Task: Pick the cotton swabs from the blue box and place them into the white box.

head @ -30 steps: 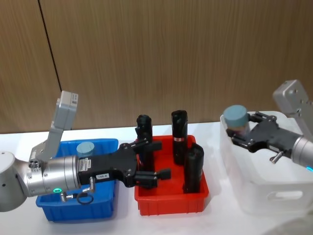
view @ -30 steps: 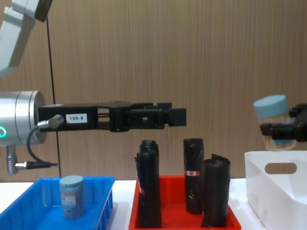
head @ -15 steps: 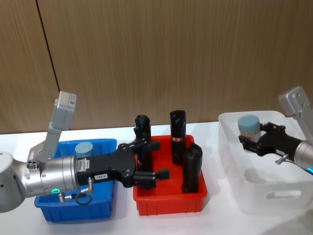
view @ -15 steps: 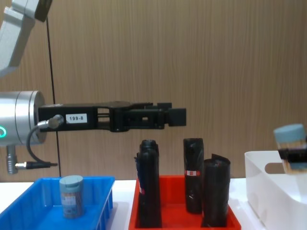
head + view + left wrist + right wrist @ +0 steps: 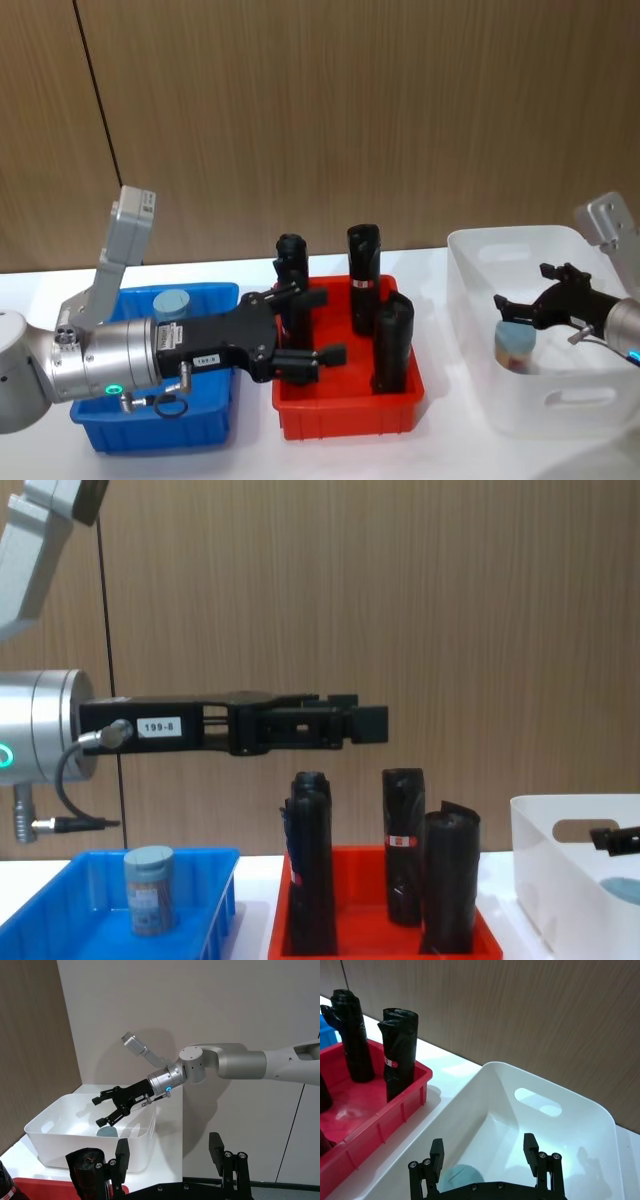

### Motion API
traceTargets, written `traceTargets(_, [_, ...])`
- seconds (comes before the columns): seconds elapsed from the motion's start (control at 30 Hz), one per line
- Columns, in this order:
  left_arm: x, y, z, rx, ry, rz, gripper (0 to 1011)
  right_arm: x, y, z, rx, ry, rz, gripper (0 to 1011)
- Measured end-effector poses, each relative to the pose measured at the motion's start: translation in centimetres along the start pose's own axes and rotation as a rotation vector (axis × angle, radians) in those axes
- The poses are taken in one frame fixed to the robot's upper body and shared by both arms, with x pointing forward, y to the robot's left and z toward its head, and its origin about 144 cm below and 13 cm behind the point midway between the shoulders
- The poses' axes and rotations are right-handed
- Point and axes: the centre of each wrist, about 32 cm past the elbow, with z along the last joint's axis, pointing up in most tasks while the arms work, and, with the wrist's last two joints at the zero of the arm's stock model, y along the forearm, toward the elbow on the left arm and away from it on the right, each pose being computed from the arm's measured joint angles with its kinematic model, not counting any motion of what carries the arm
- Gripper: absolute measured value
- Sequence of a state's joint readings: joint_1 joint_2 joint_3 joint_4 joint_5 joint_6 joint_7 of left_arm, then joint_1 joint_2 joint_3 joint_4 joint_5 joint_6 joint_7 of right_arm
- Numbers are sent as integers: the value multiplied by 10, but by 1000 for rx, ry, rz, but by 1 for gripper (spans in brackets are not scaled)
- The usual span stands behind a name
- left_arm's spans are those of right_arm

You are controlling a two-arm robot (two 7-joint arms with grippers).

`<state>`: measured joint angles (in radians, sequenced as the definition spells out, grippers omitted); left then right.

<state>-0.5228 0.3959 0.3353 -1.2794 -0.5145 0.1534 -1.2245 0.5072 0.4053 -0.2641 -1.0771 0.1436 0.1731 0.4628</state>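
Head view: right hand (image 5: 521,289) spread apart over cotton swabs (image 5: 515,347) inside white box (image 5: 560,402).

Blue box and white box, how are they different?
The blue box is bright blue and shallow; the white box is white and taller. The white box has a handle hole; the blue box shows none. The right gripper hangs open over the jar in the white box; the blue box's jar stands untouched. Both hold one cotton swab jar.
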Motion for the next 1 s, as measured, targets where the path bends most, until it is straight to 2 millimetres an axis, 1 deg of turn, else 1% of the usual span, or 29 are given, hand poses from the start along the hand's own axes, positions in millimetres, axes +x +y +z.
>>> traceTargets(0.13, [0, 0, 0, 1, 0, 4, 1004, -1, 0, 0, 2, -1, -1, 1001])
traceTargets(0.33, [-3, -2, -2, 9, -6, 32, 1004, -10, -2, -1, 23, 0, -6, 1002])
traceTargets(0.6, [-11, -9, -6, 28, -25, 115, 1004, -32, -8, -3, 74, 6, -18, 1002])
traceTargets(1.0, [-23, -19, -13, 52, -61, 244, 1004, -71, -25, -5, 173, 38, -46, 1002])
